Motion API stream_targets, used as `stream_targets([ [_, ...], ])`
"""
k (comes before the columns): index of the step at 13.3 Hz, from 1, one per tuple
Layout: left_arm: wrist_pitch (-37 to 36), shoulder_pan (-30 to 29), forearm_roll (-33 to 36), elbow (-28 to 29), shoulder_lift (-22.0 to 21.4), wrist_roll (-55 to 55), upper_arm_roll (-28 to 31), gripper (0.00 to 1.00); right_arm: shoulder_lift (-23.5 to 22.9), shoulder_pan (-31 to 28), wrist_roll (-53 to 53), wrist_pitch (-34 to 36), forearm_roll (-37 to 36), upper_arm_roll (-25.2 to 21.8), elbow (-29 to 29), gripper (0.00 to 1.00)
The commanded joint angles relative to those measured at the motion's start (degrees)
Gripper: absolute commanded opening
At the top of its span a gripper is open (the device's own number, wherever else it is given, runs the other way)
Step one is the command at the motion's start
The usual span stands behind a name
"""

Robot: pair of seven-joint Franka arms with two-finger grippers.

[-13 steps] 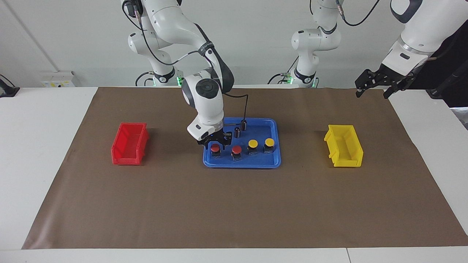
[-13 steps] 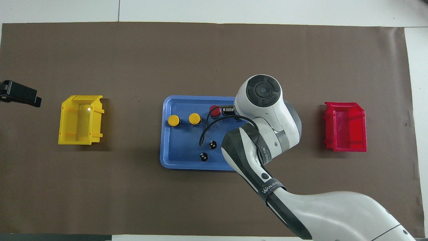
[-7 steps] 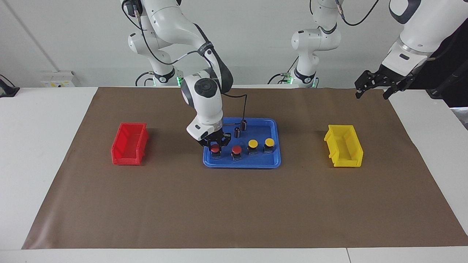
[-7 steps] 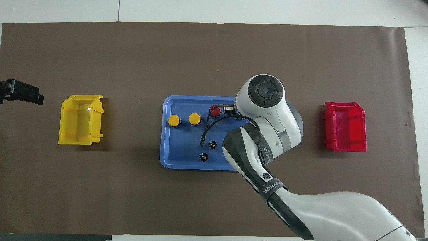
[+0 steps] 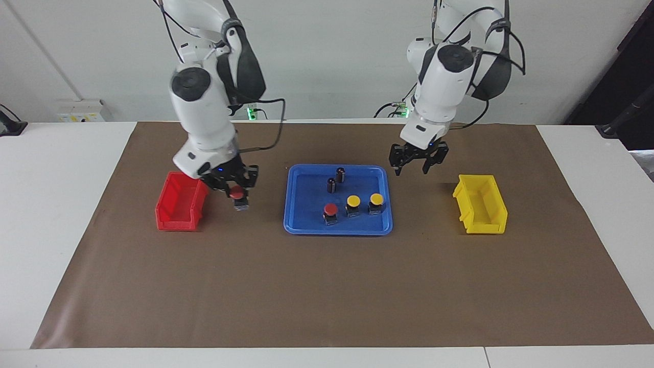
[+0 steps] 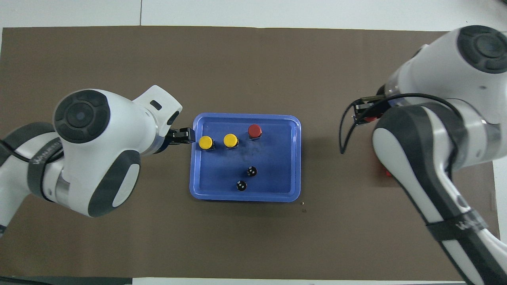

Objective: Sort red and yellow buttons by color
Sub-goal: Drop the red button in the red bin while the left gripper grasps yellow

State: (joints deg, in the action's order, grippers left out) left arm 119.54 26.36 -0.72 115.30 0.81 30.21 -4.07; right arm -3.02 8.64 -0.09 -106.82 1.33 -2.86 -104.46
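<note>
My right gripper (image 5: 236,197) is shut on a red button (image 5: 236,193) and holds it in the air over the brown mat, between the red bin (image 5: 181,202) and the blue tray (image 5: 306,204). On the tray stand another red button (image 5: 330,209) (image 6: 254,130) and two yellow buttons (image 5: 352,201) (image 5: 376,199) in a row. My left gripper (image 5: 411,169) (image 6: 183,136) hangs open and empty over the tray's edge at the left arm's end. The yellow bin (image 5: 480,204) sits toward that end of the table.
Two small dark cylinders (image 5: 331,185) (image 5: 341,175) stand on the tray, nearer to the robots than the buttons. A brown mat (image 5: 327,286) covers the table. In the overhead view the arms hide the yellow bin and most of the red bin.
My right gripper lifted a red button off the tray and carried it toward the red bin. My left arm swung in from the table's end to the tray's edge.
</note>
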Motion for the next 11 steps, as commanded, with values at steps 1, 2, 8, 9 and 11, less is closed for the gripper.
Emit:
stream_targets([
  [1, 5.3, 2.0, 1.0, 1.4, 2.6, 3.3, 1.0, 0.76, 9.5, -8.4, -11.9, -3.5, 1.0, 1.0, -13.9, 0.21],
  [2, 6.8, 2.1, 1.0, 1.4, 3.8, 3.2, 1.0, 0.75, 10.6, -11.9, -16.6, -4.8, 1.0, 1.0, -16.5, 0.21],
  [8, 11.7, 3.7, 1.0, 1.4, 8.3, 4.6, 1.0, 0.75, 13.5, -15.1, -20.3, -17.0, 1.2, 1.0, -28.0, 0.21],
  [9, 12.0, 3.7, 1.0, 1.4, 8.7, 4.6, 1.0, 0.75, 13.5, -15.1, -20.3, -20.1, 1.2, 1.0, -30.3, 0.21],
  [11, 12.1, 4.2, 1.0, 1.4, 9.6, 4.9, 1.0, 0.75, 12.8, -15.1, -20.2, -24.5, 1.2, 1.0, -33.8, 0.21],
])
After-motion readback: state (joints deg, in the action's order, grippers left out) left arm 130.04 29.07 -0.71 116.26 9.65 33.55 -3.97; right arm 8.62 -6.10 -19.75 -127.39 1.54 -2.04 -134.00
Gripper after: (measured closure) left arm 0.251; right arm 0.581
